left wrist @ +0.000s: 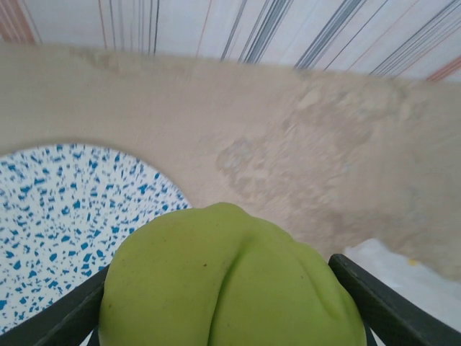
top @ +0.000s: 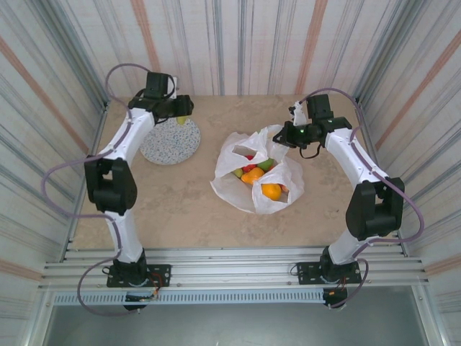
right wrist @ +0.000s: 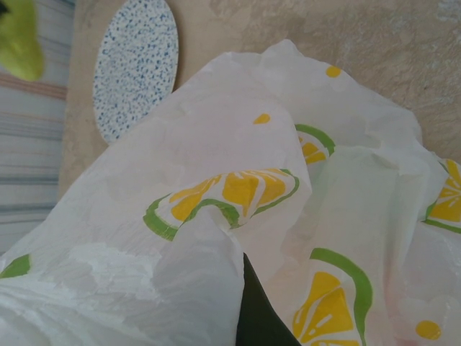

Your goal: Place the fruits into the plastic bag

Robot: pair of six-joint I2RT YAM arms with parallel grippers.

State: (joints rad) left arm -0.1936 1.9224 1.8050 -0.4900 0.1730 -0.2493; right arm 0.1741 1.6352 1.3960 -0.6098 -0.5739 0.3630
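A glossy green fruit [left wrist: 230, 281] sits between the dark fingers [left wrist: 392, 303] of my left gripper [left wrist: 230, 295], which is shut on it at the far edge of the plate. From above, the left gripper [top: 180, 112] is at the back left. The white plastic bag [top: 256, 173], printed with citrus slices, lies open at the table's middle. It holds an orange [top: 271, 191], a yellow-orange piece [top: 252, 175], a green fruit [top: 266, 164] and a red piece [top: 248, 157]. My right gripper [top: 289, 134] is shut on the bag's far right rim [right wrist: 216, 238], holding it up.
A round speckled grey plate [top: 171, 141] lies left of the bag, bare on top. Striped walls close in the table at the back and on both sides. Bare tabletop [top: 166, 209] stretches in front of the plate and the bag.
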